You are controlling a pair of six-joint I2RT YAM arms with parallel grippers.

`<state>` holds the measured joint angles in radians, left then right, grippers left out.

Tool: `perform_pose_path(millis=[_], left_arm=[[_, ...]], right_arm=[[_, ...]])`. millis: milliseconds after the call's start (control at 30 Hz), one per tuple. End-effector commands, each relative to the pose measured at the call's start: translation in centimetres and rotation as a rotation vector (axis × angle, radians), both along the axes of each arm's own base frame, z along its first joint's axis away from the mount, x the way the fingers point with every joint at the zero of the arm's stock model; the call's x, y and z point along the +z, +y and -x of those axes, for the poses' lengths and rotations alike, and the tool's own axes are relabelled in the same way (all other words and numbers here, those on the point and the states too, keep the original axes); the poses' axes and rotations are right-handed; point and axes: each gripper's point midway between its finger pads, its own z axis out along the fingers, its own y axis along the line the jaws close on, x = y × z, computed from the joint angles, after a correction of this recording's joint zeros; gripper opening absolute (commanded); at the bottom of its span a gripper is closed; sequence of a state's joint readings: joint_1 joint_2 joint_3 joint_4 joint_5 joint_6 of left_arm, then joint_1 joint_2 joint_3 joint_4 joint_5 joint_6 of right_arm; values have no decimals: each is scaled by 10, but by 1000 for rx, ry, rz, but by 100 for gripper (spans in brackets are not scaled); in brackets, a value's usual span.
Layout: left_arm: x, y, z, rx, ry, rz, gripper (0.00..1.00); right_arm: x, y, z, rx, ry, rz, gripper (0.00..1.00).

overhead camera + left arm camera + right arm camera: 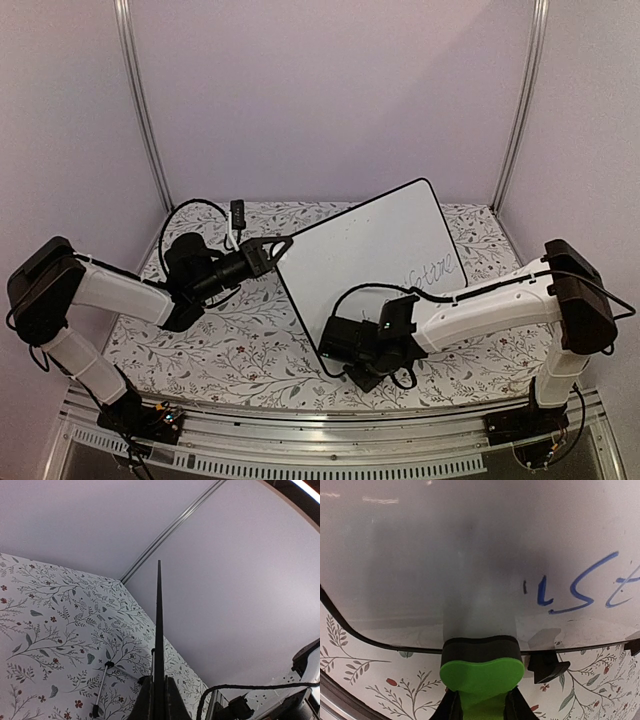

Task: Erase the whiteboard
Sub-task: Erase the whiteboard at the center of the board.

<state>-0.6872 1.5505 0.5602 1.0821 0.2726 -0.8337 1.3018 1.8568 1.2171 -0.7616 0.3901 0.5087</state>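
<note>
The whiteboard [370, 245] lies slanted across the middle of the table, with blue handwriting [432, 272] near its right edge. My left gripper [281, 245] is shut on the board's left rim, which shows edge-on as a thin black line [159, 630] running up from between the jaws of that gripper [159, 702]. My right gripper [340, 345] sits at the board's near corner. It is shut on a green eraser [482, 672] whose black pad presses on the board's lower rim. The whiteboard [470, 540] fills the upper part of that view, with the blue writing [580, 587] to the right of the eraser.
A floral cloth [230, 340] covers the table. A thin metal rod with black ends [100, 690] shows behind the board. A black clip foot [546, 666] sticks out under the board's rim beside the eraser. Aluminium posts [140, 110] and lilac walls surround the table.
</note>
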Motion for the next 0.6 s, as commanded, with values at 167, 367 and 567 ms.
perform_pose_path(millis=[167,367,567], left_arm=[[-17,-20,23,-124,46,-36,0],[-16,-20,23,-126,45,-35,0],[-17,-21,23,-125,44,-35,0]], right_arm=[[25,20,-33,-43,-98,-102,0],[49,19,-68,-76,-156,-146,0],[70,21,-84,-88,-198,-204,0]])
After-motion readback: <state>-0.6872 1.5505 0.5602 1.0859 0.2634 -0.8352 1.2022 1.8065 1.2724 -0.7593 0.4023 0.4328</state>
